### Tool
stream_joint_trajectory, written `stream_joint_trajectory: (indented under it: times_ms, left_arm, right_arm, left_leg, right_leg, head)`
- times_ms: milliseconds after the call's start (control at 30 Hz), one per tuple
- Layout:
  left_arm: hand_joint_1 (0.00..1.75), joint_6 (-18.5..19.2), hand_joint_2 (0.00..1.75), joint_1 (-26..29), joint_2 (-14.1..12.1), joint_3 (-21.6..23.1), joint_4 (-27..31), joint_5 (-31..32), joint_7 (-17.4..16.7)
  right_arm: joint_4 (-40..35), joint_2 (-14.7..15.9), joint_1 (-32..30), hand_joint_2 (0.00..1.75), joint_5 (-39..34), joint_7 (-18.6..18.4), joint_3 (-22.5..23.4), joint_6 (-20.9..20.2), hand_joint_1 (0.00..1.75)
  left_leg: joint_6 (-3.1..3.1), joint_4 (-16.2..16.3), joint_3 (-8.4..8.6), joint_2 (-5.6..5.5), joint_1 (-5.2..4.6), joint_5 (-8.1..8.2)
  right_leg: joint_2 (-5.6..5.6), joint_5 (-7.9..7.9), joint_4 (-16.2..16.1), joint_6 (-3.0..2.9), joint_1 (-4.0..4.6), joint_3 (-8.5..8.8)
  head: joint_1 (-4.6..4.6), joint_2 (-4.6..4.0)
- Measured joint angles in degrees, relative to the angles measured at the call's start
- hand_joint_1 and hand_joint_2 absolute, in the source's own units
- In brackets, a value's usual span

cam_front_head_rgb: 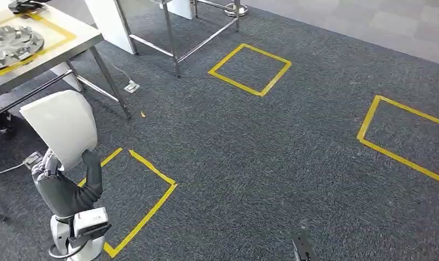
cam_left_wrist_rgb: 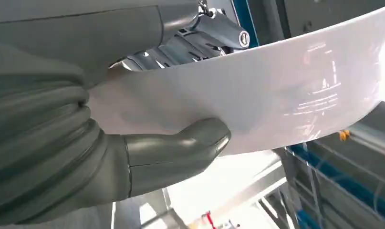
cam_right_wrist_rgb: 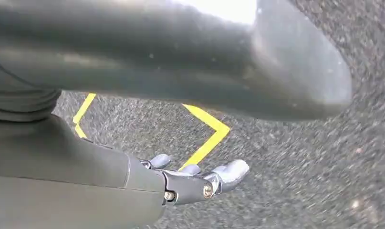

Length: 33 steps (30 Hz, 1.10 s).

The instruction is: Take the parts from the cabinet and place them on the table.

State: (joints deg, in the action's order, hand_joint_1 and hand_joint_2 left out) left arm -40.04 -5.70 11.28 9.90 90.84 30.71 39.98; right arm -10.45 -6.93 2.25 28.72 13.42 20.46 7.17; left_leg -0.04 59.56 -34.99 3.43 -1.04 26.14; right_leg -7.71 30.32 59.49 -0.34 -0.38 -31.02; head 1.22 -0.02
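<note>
While the left hand [cam_front_head_rgb: 65, 182] grips the white curved part [cam_front_head_rgb: 62, 126] near the counter [cam_front_head_rgb: 70, 41] and the right hand [cam_right_wrist_rgb: 200, 181] hangs empty, fingers apart, carrying seems underway; next, lift it onto the counter.

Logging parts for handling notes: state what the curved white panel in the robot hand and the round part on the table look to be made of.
Curved white panel held by the left robot hand: probably glossy moulded plastic or painted sheet; it shows smooth sheen and soft reflections, thin edge. Round silver part on the pale steel-legged table: likely machined or cast metal, judging by its bright grey sheen and ribbed recesses.
</note>
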Motion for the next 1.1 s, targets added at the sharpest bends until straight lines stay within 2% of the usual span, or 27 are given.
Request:
stream_joint_trajectory:
  times_ms: [67, 100, 133, 167, 200, 233, 267, 300, 367, 400, 433, 467, 533, 567, 600, 633, 667, 733, 767, 800, 833, 867, 900, 933, 967, 1067, 1100]
  left_arm:
    - [1.75, 0.0, 1.75, 0.19, 0.15, -0.59, 0.52, -0.02, -0.02]
    - [1.75, -0.02, 1.75, 0.29, 0.33, -0.85, 0.76, -0.21, -0.02]
    - [1.75, -0.07, 1.75, 0.01, 0.44, -0.94, 0.85, -0.61, -0.04]
    - [1.75, -0.07, 1.75, -0.14, 0.7, -0.96, 0.85, -0.74, -0.02]
    - [1.75, -0.04, 1.75, -0.06, 0.9, -0.96, 0.81, -0.74, -0.02]
    - [1.75, -0.04, 1.75, -0.04, 0.92, -0.98, 0.74, -0.74, -0.02]
    - [1.75, -0.04, 1.75, -0.06, 0.92, -1.07, 0.68, -0.74, -0.04]
    - [1.75, -0.04, 1.75, -0.05, 0.96, -1.16, 0.65, -0.72, -0.04]
    - [1.75, -0.04, 1.75, -0.09, 1.2, -1.33, 0.61, -0.68, -0.02]
    - [1.75, -0.04, 1.75, -0.12, 1.33, -1.42, 0.61, -0.68, -0.04]
    - [1.75, -0.06, 1.75, -0.21, 1.42, -1.53, 0.65, -0.68, -0.04]
    - [1.75, -0.04, 1.75, -0.2, 1.53, -1.59, 0.65, -0.68, -0.04]
    - [1.75, -0.04, 1.75, -0.17, 1.57, -1.59, 0.68, -0.63, 0.0]
    - [1.75, -0.04, 1.75, -0.17, 1.55, -1.73, 0.68, -0.63, -0.04]
    - [1.75, -0.04, 1.75, -0.1, 1.55, -1.79, 0.7, -0.63, -0.02]
    - [1.75, -0.04, 1.75, -0.37, 1.55, -1.84, 0.68, -1.16, 0.0]
    - [1.75, -0.04, 1.75, -0.67, 1.44, -1.73, 0.65, -3.73, 0.02]
    - [1.75, -0.04, 1.75, -0.86, 0.47, -0.35, 0.63, -9.23, -0.06]
    - [1.75, -0.04, 1.75, -0.87, 0.13, -0.24, 0.57, -9.9, -0.11]
    - [1.75, -0.04, 1.75, -0.94, -0.2, -0.15, 0.42, -9.84, -0.02]
    - [1.75, -0.04, 1.75, -1.14, -0.33, -0.02, 0.28, -9.6, -0.02]
    - [1.75, -0.04, 1.75, -1.41, -0.46, 0.22, 0.17, -9.42, -0.02]
    - [1.75, -0.04, 1.75, -1.63, -0.61, 0.39, 0.24, -9.29, -0.02]
    - [1.75, -0.04, 1.75, -1.92, -0.72, 0.5, 0.31, -9.05, -0.02]
    - [1.75, -0.04, 1.75, -2.14, -0.74, 0.66, 0.31, -8.96, -0.02]
    - [1.75, -0.02, 1.75, -2.27, -1.16, 0.88, 0.39, -9.07, -0.02]
    - [1.75, -0.02, 1.75, -2.34, -1.27, 0.92, 0.48, -9.33, -0.02]
  right_arm:
    - [-0.02, -0.02, 0.5, 0.0, 0.18, 0.13, 0.02, -0.02, 0.0]
    - [-0.02, -0.02, 0.63, 0.0, 0.28, 0.15, 0.0, -0.02, 0.0]
    - [-0.02, -0.02, 0.72, 0.0, 0.37, 0.2, 0.0, -0.04, 0.0]
    - [-0.02, -0.02, 0.72, 0.0, 0.44, 0.07, 0.0, -0.13, 0.0]
    - [-0.02, 0.02, 0.71, 0.0, 0.51, -0.04, 0.0, -0.13, 0.0]
    - [-0.02, 0.07, 0.66, 0.0, 0.57, -0.13, 0.0, -0.13, 0.0]
    - [-0.02, 0.07, 0.63, 0.0, 0.59, -0.22, 0.0, -0.13, 0.0]
    - [-0.02, 0.07, 0.65, 0.0, 0.61, -0.31, 0.0, -0.13, 0.0]
    - [-0.02, 0.07, 0.77, 0.0, 0.7, -0.3, 0.0, -0.13, 0.0]
    - [-0.02, 0.07, 0.76, 0.0, 0.75, -0.33, 0.0, -0.13, 0.0]
    - [0.0, 0.0, 0.73, 0.0, 0.75, -0.39, 0.0, -0.26, 0.0]
    - [0.0, 0.0, 0.84, 0.0, 0.75, -0.37, 0.0, -0.33, 0.0]
    - [0.0, 0.0, 0.83, 0.0, 0.77, -0.46, 0.0, -0.37, 0.0]
    - [0.0, -0.04, 0.87, 0.0, 0.77, -0.44, 0.0, -0.39, 0.0]
    - [0.0, -0.31, 1.03, 0.0, 0.77, -0.41, 0.02, -0.46, 0.0]
    - [0.0, -0.17, 1.0, 0.0, 0.77, -0.39, 0.02, -0.44, 0.0]
    - [0.0, -0.17, 0.89, 0.0, 0.83, -0.74, 0.02, -0.44, 0.0]
    - [0.0, -0.17, 0.64, 0.0, 0.88, -1.18, 0.06, -0.44, 0.0]
    - [0.0, -0.18, 0.64, 0.0, 0.9, -1.2, 0.11, -0.42, 0.0]
    - [0.0, -0.17, 0.68, 0.0, 0.94, -1.27, 0.22, -0.33, 0.0]
    - [0.0, -0.2, 0.74, 0.0, 0.94, -1.38, 0.37, -0.2, 0.0]
    - [0.0, -0.24, 0.77, 0.0, 0.94, -1.49, 0.46, 0.02, 0.0]
    - [0.0, -0.26, 0.79, 0.0, 0.94, -1.55, 0.55, 0.11, 0.0]
    - [0.0, -0.26, 0.75, 0.0, 0.99, -1.57, 0.72, 0.18, 0.0]
    - [0.0, -0.28, 0.76, 0.0, 1.01, -1.59, 0.85, 0.24, 0.0]
    - [0.0, -0.28, 0.92, 0.0, 1.03, -1.57, 1.05, 0.24, 0.0]
    - [-0.07, -0.28, 1.09, 0.0, 1.03, -1.57, 1.09, 0.24, 0.0]
  left_leg:
    - [0.65, -0.9, 0.31, -1.7, 0.3, -0.33]
    - [0.85, -1.59, 1.02, -2.41, 0.72, -0.77]
    - [1.22, -1.84, 1.09, -2.93, 1.01, -0.99]
    - [1.35, -1.84, 0.96, -3.65, 1.11, -1.06]
    - [1.43, -1.81, 0.85, -4.53, 1.12, -1.05]
    - [1.43, -1.72, 0.75, -5.47, 1.12, -1.05]
    - [1.41, -1.58, 0.66, -6.34, 1.14, -1.06]
    - [1.32, -1.38, 0.61, -7.19, 1.22, -1.03]
    - [0.81, -0.68, 0.51, -8.95, 1.56, -0.78]
    - [0.4, -0.21, 0.3, -9.62, 1.65, -0.56]
    - [-0.25, 0.49, -0.36, -10.39, 1.41, -0.33]
    - [-0.57, 0.48, -0.59, -10.93, 1.42, -0.41]
    - [-1.36, -0.21, -0.84, -12.04, 1.68, -0.9]
    - [-1.81, -0.32, -1.25, -12.84, 1.73, -1.13]
    - [-1.84, 0.02, -1.26, -11.37, 1.7, -0.99]
    - [-2.01, 2.01, -2.19, -7.4, 1.27, 0.58]
    - [-2.24, 5.91, -4.09, -5.25, 1.31, 2.97]
    - [-2.39, 15.03, -8.35, -3.83, 1.43, 7.06]
    - [-2.37, 17.58, -9.55, -3.76, 1.43, 7.6]
    - [-2.25, 17.3, -9.36, -3.75, 1.42, 6.68]
    - [-2.05, 14.59, -7.79, -3.65, 1.39, 4.84]
    - [-1.73, 9.24, -4.8, -3.06, 1.32, 2.17]
    - [-1.24, 3.95, -1.81, -1.39, 1.08, 0.06]
    - [-0.58, 0.53, -0.11, 2.87, 0.3, 0.46]
    - [-0.1, 0.31, 0.24, 2.61, 0.07, 0.31]
    - [0.59, 0.21, -0.32, 0.04, -0.11, 0.22]
    - [1.16, -0.46, 0.29, -0.88, 0.53, -0.22]
  right_leg:
    - [-1.56, 0.18, -0.64, 0.75, 0.27, 0.94]
    - [0.99, 0.77, 0.16, 1.07, -0.22, 0.81]
    - [4.38, 2.44, 2.79, 1.23, -0.32, -0.44]
    - [6.33, 4.41, 6.84, 1.42, -0.38, -2.47]
    - [7.24, 6.33, 11.57, 1.61, -0.49, -4.94]
    - [7.45, 7.46, 15.43, 1.76, -0.5, -7.2]
    - [7.47, 7.13, 16.86, 1.85, -0.52, -8.35]
    - [7.53, 5.51, 15.63, 1.92, -0.62, -8.18]
    - [8.23, -0.06, 6.76, 2.13, -1.05, -4.37]
    - [10.17, -1.92, 2.25, 2.44, -1.48, -2.27]
    - [13.58, -0.57, 0.85, 2.71, -1.49, -1.78]
    - [12.46, -0.84, 0.93, 1.98, -1.6, -2.01]
    - [11.37, -0.9, 0.98, 1.15, -1.14, -1.97]
    - [10.5, -1.15, 0.68, 0.55, -1.41, -1.62]
    - [9.61, -1.41, 0.42, 0.05, -1.55, -1.6]
    - [9.0, -1.44, 0.32, -0.45, -1.46, -1.56]
    - [8.07, -1.4, 0.31, -0.62, -1.23, -1.57]
    - [6.22, -1.21, 0.32, -0.89, -0.94, -1.58]
    - [5.42, -1.15, 0.34, -0.94, -0.85, -1.58]
    - [4.54, -1.06, 0.34, -0.95, -0.78, -1.48]
    - [3.72, -0.9, 0.34, -0.94, -0.68, -1.31]
    - [2.84, -0.68, 0.34, -0.87, -0.6, -1.0]
    - [2.16, -0.44, 0.34, -0.74, -0.54, -0.62]
    - [1.59, -0.2, 0.34, -0.46, -0.38, -0.36]
    - [1.08, 0.05, 0.46, -0.06, -0.01, -0.32]
    - [-0.96, 0.14, -0.08, 0.73, -0.02, 0.34]
    - [-0.57, 0.54, 0.03, 1.3, -0.27, 0.43]
  head:
    - [0.05, 0.02]
    - [-0.04, 0.02]
    - [-0.22, 0.02]
    - [-0.39, 0.02]
    - [-0.5, 0.02]
    - [-0.48, 0.02]
    - [-0.52, 0.0]
    - [-0.52, 0.0]
    - [-0.52, 0.02]
    - [-0.57, 0.0]
    - [-0.72, 0.02]
    - [-0.61, 0.0]
    - [-0.7, 0.0]
    - [-0.72, 0.02]
    - [-0.72, 0.0]
    - [-0.21, 0.0]
    - [-0.11, 0.0]
    - [-0.11, 0.02]
    - [-0.04, 0.0]
    - [-0.09, 0.0]
    - [-0.06, 0.02]
    - [-0.09, 0.02]
    - [-0.09, 0.0]
    - [-0.09, 0.0]
    - [-0.15, 0.02]
    - [-0.09, 0.0]
    - [-0.11, 0.02]
